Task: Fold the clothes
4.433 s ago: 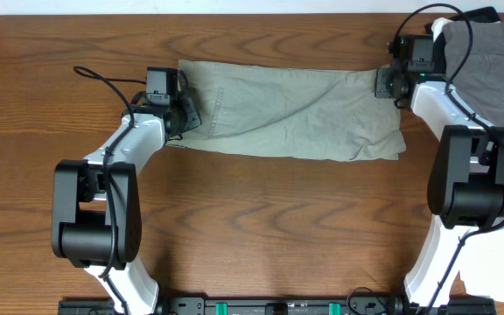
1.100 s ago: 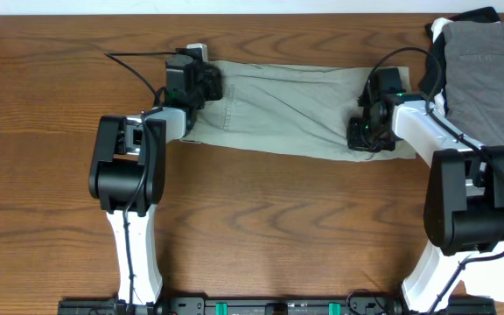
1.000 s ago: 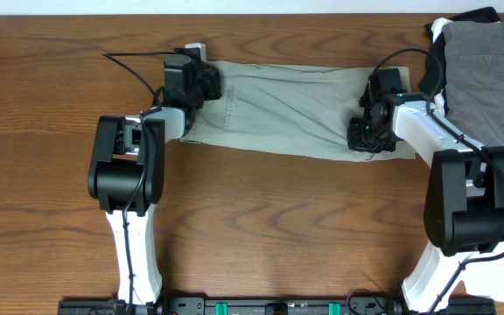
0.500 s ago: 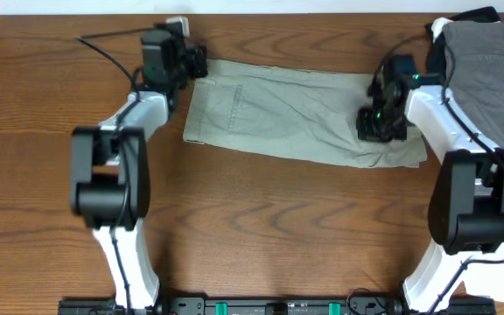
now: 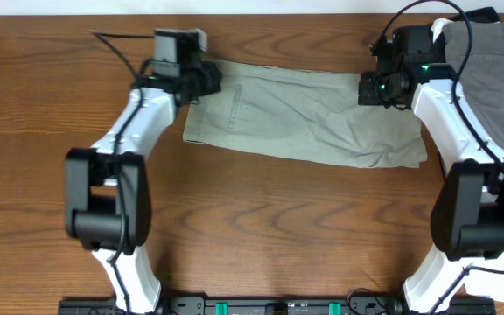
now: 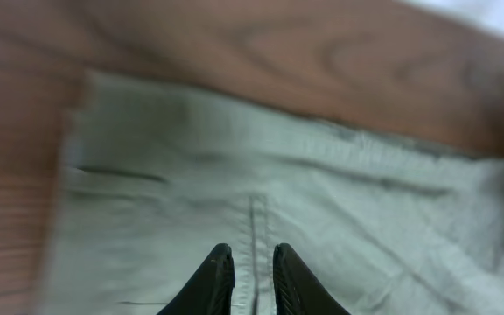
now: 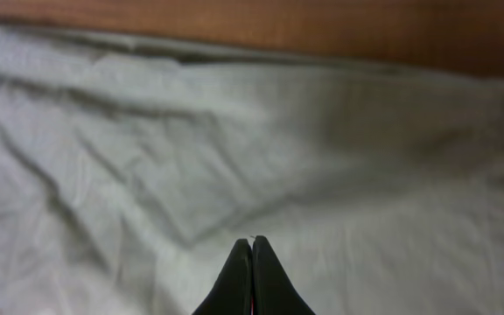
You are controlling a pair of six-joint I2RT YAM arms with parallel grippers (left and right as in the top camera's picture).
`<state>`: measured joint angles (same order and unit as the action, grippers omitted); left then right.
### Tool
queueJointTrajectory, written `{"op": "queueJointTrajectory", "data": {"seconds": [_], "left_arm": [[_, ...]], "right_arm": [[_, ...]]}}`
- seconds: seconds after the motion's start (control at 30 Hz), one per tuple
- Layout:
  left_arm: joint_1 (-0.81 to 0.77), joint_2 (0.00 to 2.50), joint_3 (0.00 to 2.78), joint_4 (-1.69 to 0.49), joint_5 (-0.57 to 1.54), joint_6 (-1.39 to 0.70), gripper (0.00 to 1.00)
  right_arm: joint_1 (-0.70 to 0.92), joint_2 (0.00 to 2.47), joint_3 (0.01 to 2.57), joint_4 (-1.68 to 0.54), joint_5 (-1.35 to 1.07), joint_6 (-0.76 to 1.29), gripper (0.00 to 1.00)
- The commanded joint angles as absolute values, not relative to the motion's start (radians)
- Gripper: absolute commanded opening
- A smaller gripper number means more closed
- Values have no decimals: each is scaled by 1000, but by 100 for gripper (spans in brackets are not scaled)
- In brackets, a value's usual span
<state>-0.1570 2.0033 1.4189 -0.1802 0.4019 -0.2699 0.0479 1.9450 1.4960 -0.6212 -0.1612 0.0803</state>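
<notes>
The khaki-olive shorts [image 5: 304, 114] lie flat as a long strip across the far half of the table, with creases near their right end. My left gripper [image 5: 206, 79] hovers at the strip's far left corner. In the left wrist view its fingers [image 6: 250, 251] stand a narrow gap apart over a seam of the shorts [image 6: 191, 175], with nothing between them. My right gripper [image 5: 374, 87] is over the far right corner. In the right wrist view its tips [image 7: 252, 239] are pressed together above the wrinkled cloth [image 7: 234, 131], holding nothing.
A stack of grey and black garments [image 5: 493, 61] sits at the far right corner, close behind the right arm. Something white [image 5: 497, 280] shows at the near right edge. The wooden table [image 5: 252, 227] stretches bare toward the front.
Both grippers have risen, the left one also moving toward the far edge. The right jaws have closed fully. The shorts' right end now reaches further right.
</notes>
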Motion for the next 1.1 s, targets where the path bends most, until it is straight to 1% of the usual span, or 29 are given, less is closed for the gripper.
{"op": "queueJointTrajectory", "data": {"seconds": [0.0, 0.3, 0.47, 0.7, 0.83, 0.93, 1.07], "left_arm": [[-202, 2055, 1408, -181, 407, -274, 18], [-234, 2147, 1408, -178, 353, -274, 19], [-235, 2168, 1408, -179, 353, -274, 19], [-235, 2168, 1408, -175, 353, -248, 19], [-235, 2168, 1408, -175, 350, -244, 19], [-235, 2168, 1408, -175, 350, -244, 19], [-235, 2168, 1408, -175, 350, -244, 19]], "right_arm": [[58, 2013, 1491, -569, -175, 62, 1], [67, 2191, 1491, -344, -301, 20, 1], [62, 2275, 1491, -208, -263, 17, 1], [53, 2277, 1491, -46, -279, 30, 1], [54, 2241, 1491, 6, -317, 55, 1], [54, 2207, 1491, 6, -357, 55, 1], [51, 2174, 1491, -80, -323, 54, 1]]}}
